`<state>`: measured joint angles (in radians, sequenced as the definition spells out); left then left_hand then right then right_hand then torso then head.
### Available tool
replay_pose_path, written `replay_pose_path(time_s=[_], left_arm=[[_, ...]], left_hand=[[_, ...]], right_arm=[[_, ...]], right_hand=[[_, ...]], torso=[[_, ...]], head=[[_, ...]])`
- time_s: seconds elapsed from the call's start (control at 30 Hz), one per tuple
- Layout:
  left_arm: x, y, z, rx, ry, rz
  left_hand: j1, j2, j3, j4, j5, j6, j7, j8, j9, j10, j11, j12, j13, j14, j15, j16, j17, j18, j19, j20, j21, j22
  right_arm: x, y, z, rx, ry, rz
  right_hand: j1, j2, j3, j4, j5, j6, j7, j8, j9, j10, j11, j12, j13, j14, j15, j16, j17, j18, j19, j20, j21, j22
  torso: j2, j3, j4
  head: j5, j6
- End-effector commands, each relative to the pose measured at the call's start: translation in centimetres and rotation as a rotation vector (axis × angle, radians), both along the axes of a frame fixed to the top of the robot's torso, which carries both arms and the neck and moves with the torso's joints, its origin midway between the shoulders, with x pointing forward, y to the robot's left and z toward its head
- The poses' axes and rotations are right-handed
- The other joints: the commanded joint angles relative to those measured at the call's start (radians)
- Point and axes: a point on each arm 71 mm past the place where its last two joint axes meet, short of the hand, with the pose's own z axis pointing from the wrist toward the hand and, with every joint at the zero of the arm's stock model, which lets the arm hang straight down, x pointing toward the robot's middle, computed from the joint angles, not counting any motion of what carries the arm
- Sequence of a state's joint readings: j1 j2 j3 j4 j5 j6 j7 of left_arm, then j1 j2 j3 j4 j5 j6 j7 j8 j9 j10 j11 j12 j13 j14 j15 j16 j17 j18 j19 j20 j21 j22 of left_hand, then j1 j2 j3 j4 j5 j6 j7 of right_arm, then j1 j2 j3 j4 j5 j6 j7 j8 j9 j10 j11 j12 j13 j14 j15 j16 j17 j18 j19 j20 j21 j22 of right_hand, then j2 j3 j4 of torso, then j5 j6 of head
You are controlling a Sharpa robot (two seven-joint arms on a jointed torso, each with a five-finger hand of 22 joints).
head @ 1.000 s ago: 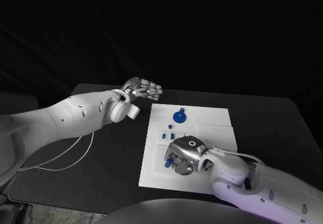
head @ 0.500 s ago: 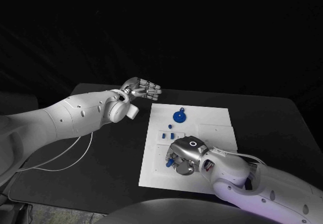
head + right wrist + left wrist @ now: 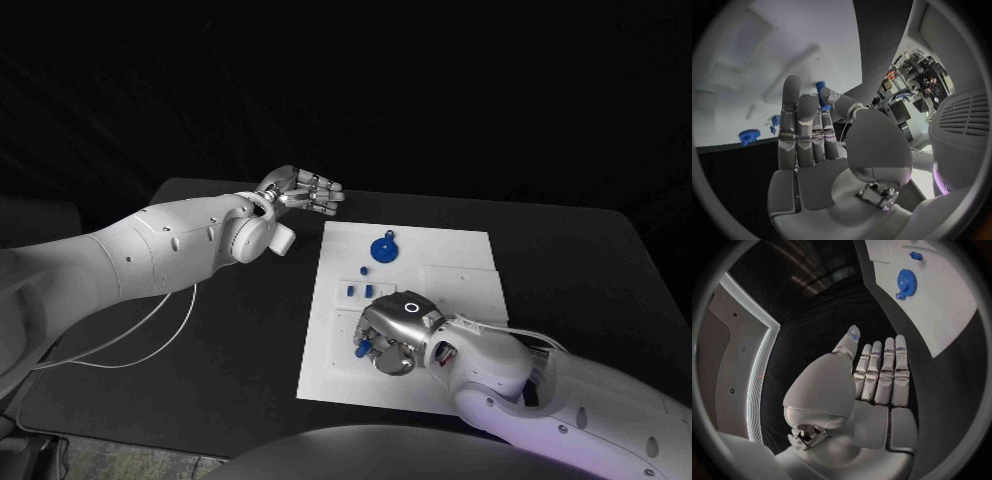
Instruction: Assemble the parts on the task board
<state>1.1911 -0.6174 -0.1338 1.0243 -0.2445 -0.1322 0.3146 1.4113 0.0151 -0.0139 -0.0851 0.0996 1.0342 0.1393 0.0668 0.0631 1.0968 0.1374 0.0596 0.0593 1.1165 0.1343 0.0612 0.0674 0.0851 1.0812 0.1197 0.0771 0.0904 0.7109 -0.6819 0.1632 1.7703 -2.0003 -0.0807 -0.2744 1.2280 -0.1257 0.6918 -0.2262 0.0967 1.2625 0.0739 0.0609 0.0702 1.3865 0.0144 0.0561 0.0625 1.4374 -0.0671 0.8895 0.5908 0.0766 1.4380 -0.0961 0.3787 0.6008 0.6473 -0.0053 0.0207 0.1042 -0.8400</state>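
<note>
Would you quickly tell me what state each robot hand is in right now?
Left robot hand: open, fingers straight, holding nothing, off the task board.
Right robot hand: pinching a small blue part over the board.

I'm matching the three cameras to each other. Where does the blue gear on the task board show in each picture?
Head view: blue gear on the board's far end.
Left wrist view: beyond the left hand's fingers, on the task board.
Right wrist view: at the board's dark edge, left of the fingers.
Shared landmark: the task board.

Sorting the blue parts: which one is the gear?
The round toothed part at the board's far end; the others are small pegs.
</note>
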Motion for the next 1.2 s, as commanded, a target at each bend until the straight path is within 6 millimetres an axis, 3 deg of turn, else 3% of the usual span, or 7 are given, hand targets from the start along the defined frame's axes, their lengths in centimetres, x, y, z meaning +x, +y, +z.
replay_pose_path(time_s=[0.03,0.37,0.5,0.67,0.77,0.9,1.2], left_arm=[[-0.07,-0.33,-0.06,-0.013,0.006,-0.016],[-0.06,-0.52,-0.11,-0.014,0.010,-0.021],[-0.06,-0.50,-0.13,-0.014,0.011,-0.021],[-0.06,-0.44,-0.14,-0.013,0.012,-0.021],[-0.07,-0.39,-0.16,-0.012,0.015,-0.020],[-0.08,-0.35,-0.18,-0.011,0.017,-0.020],[-0.10,-0.21,-0.20,-0.009,0.020,-0.019]], left_hand=[[0.000,0.009,-0.007,-0.001,-0.002,-0.003,0.006,-0.003,0.001,-0.007,0.003,0.001,-0.001,-0.005,0.001,0.000,-0.001,0.009,0.005,0.002,0.006,-0.001],[0.001,0.010,-0.008,0.000,-0.003,-0.004,0.006,-0.003,0.001,-0.008,0.003,0.001,-0.001,-0.007,0.002,0.000,-0.001,0.009,0.005,0.002,0.006,-0.003],[0.001,0.010,-0.008,0.000,-0.003,-0.004,0.006,-0.003,0.001,-0.008,0.003,0.001,-0.001,-0.007,0.002,0.000,-0.001,0.009,0.005,0.002,0.006,-0.003],[0.001,0.010,-0.008,0.000,-0.003,-0.004,0.006,-0.003,0.001,-0.008,0.003,0.001,-0.001,-0.007,0.002,0.000,-0.001,0.009,0.005,0.002,0.006,-0.003],[0.001,0.010,-0.008,0.001,-0.004,-0.004,0.006,-0.003,0.001,-0.008,0.004,0.001,-0.001,-0.007,0.002,0.000,-0.001,0.009,0.005,0.002,0.006,-0.003],[0.001,0.010,-0.008,0.001,-0.006,-0.005,0.006,-0.003,0.001,-0.009,0.004,0.001,-0.001,-0.007,0.002,0.000,-0.001,0.009,0.005,0.002,0.006,-0.003],[0.000,0.009,-0.009,0.002,-0.007,-0.005,0.006,-0.003,0.001,-0.009,0.004,0.001,-0.001,-0.008,0.002,0.000,-0.001,0.009,0.005,0.002,0.006,-0.004]], right_arm=[[-0.11,0.23,-0.28,-0.040,0.005,0.012],[-0.16,0.85,-0.85,-0.071,0.018,0.022],[-0.24,0.92,-0.94,-0.065,0.019,0.022],[-0.19,0.87,-0.81,-0.036,0.011,0.008],[-0.12,0.78,-0.66,-0.016,0.000,-0.004],[-0.04,0.61,-0.54,0.001,-0.011,-0.016],[-0.01,0.49,-0.11,0.048,-0.032,-0.033]], right_hand=[[0.005,0.007,0.006,0.002,-0.002,0.010,0.001,0.003,0.001,0.008,0.000,0.004,0.001,-0.002,-0.006,-0.002,0.000,0.019,0.005,-0.001,-0.005,0.001],[0.007,0.004,-0.003,0.003,0.002,0.001,0.004,0.003,0.000,-0.002,0.003,0.004,0.001,-0.005,-0.004,-0.009,-0.005,0.019,-0.003,0.001,-0.007,0.009],[0.007,-0.004,-0.038,0.007,-0.003,-0.012,0.007,0.002,-0.002,-0.018,0.006,0.003,0.000,-0.003,-0.001,-0.010,-0.007,0.018,-0.004,0.004,-0.009,0.013],[0.007,-0.039,-0.095,0.021,0.026,-0.072,0.020,0.001,-0.005,-0.083,0.026,0.003,-0.002,-0.002,0.011,-0.008,-0.007,0.022,0.004,0.013,-0.020,0.006],[0.014,-0.065,-0.086,0.015,0.045,-0.095,0.029,0.001,-0.004,-0.132,0.042,0.003,-0.003,0.000,0.028,-0.002,-0.006,0.038,0.006,0.025,-0.017,0.010],[0.015,-0.095,-0.093,0.014,0.052,-0.116,0.035,0.001,-0.004,-0.203,0.062,0.002,-0.003,-0.005,0.037,0.001,-0.006,0.057,0.003,0.038,-0.013,0.017],[0.075,-0.104,-0.245,0.031,0.071,-0.193,0.028,0.002,-0.005,-0.331,0.089,0.009,-0.004,-0.021,0.055,0.006,-0.015,0.080,0.009,0.060,-0.043,-0.006]], torso=[[-0.001,-0.0014,0.0020],[-0.001,-0.0015,0.0039],[0.000,-0.0008,0.0040],[0.000,-0.0009,0.0044],[0.000,-0.0006,0.0045],[0.000,-0.0005,0.0056],[0.000,-0.0009,0.0067]], head=[[-0.003,0.000],[-0.004,0.001],[-0.004,0.001],[-0.004,0.000],[-0.005,0.001],[-0.007,0.002],[-0.012,0.005]])
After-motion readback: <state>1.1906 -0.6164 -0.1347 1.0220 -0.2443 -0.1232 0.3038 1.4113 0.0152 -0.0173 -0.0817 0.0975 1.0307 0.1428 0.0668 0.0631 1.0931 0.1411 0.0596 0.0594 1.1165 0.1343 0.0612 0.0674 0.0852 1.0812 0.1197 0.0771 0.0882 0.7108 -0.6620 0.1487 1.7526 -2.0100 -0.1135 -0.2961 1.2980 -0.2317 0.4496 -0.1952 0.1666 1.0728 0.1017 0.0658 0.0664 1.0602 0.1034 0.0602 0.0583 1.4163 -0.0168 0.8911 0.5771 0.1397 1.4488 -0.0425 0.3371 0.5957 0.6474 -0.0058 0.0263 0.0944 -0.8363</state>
